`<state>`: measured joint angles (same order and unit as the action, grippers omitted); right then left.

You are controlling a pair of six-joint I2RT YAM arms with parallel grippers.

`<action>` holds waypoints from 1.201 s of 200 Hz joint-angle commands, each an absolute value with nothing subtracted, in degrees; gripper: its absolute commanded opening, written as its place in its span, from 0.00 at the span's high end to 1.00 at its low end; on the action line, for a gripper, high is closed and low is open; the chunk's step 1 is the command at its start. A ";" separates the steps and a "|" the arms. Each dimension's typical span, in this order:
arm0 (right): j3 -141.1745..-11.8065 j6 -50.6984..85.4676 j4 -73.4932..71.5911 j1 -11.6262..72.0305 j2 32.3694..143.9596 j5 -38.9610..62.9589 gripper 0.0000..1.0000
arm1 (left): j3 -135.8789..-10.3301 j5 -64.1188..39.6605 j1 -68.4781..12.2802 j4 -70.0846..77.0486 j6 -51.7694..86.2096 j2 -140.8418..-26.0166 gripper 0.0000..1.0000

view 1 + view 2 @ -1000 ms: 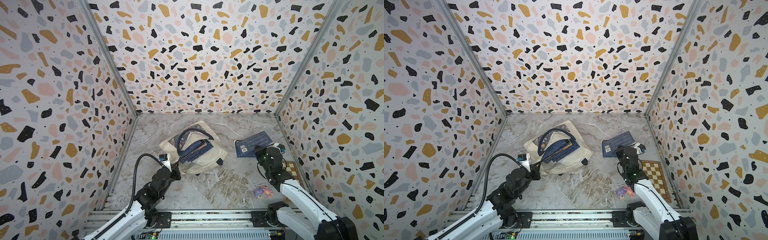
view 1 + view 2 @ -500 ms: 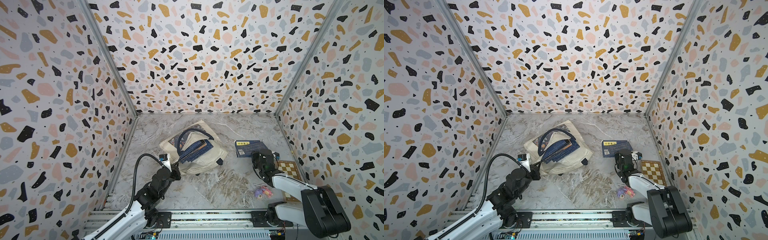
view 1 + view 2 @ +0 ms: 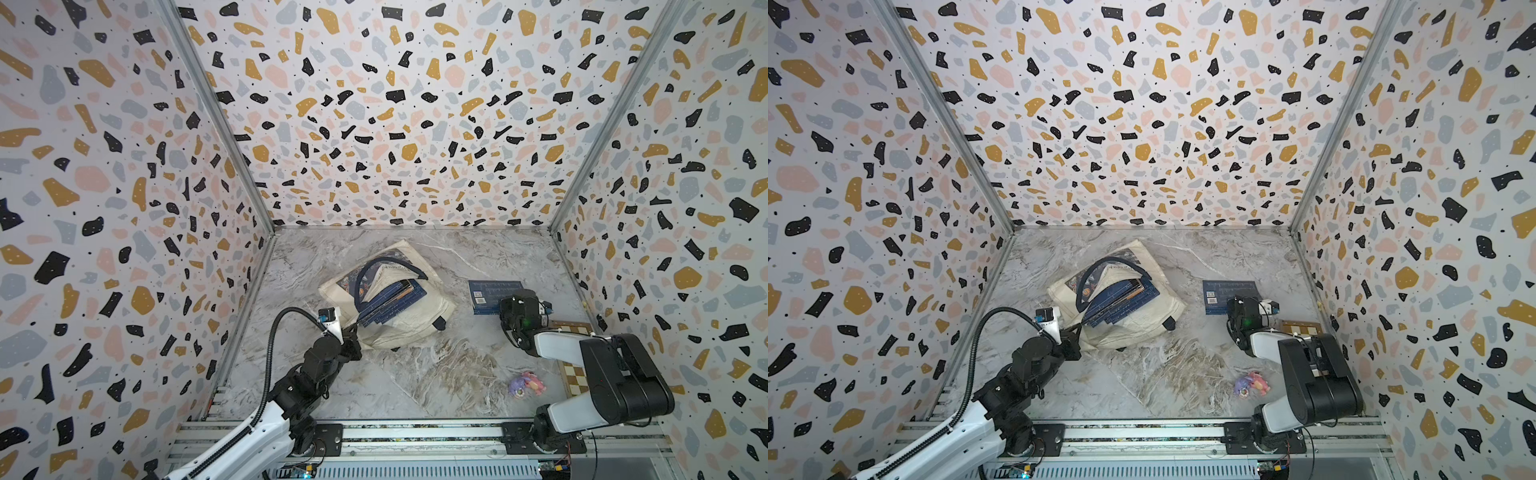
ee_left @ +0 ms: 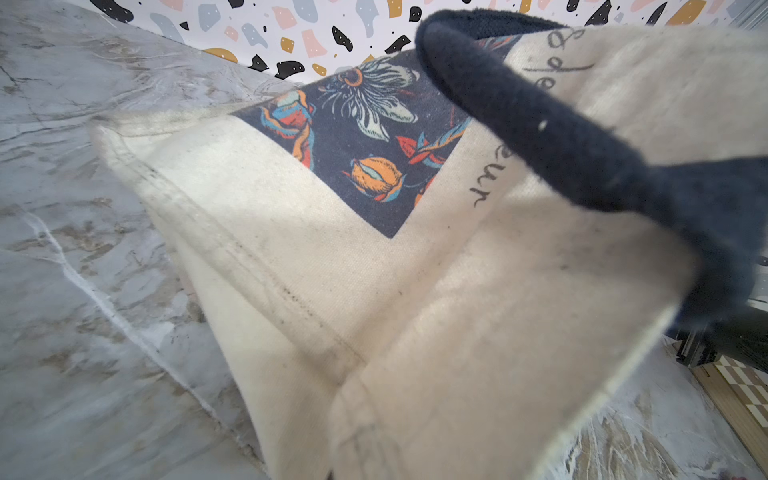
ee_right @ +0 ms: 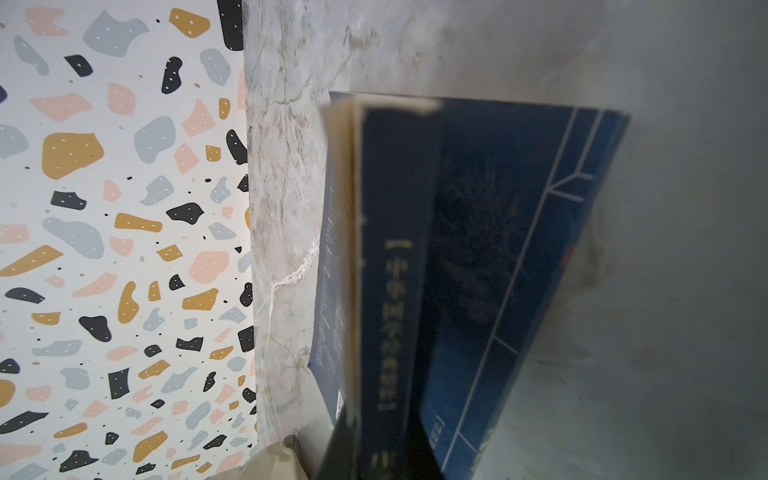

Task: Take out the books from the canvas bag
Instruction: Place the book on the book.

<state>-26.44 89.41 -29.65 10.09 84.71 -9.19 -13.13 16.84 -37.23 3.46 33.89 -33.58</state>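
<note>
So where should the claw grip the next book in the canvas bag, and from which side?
Probably the topmost bare corner on the robot's right, approached low from that side. The books lie flat and fanned in the mouth of the canvas bag, and the navy handle arches over their far end.

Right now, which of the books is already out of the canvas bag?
The navy book at the right tool, on the marble table apart from the canvas bag; the other books sit stacked in its mouth.
</note>
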 commanded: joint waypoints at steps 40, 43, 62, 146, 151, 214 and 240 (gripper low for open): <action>-26.73 89.14 -27.10 8.66 83.31 -6.24 0.72 | -14.85 18.45 -37.13 3.69 33.63 -33.74 1.00; -26.64 89.06 -26.96 8.55 83.20 -6.11 0.71 | -14.85 18.46 -37.09 3.69 33.68 -33.75 1.00; -26.46 87.87 -26.88 7.75 82.73 -3.58 0.60 | -14.84 18.46 -37.11 3.77 33.67 -33.70 1.00; -26.85 83.53 -23.53 6.63 80.59 2.35 0.23 | -14.85 18.37 -37.17 3.33 33.71 -33.22 1.00; -26.96 83.29 -23.15 6.51 80.72 2.98 0.22 | -14.93 18.37 -37.16 3.26 33.75 -33.29 1.00; -29.38 78.81 -12.87 6.60 76.51 7.07 0.10 | -14.88 18.37 -37.14 3.06 33.70 -32.58 1.00; -28.79 77.34 -10.19 10.36 69.35 2.65 0.10 | -14.84 17.80 -37.13 3.51 33.57 -32.65 1.00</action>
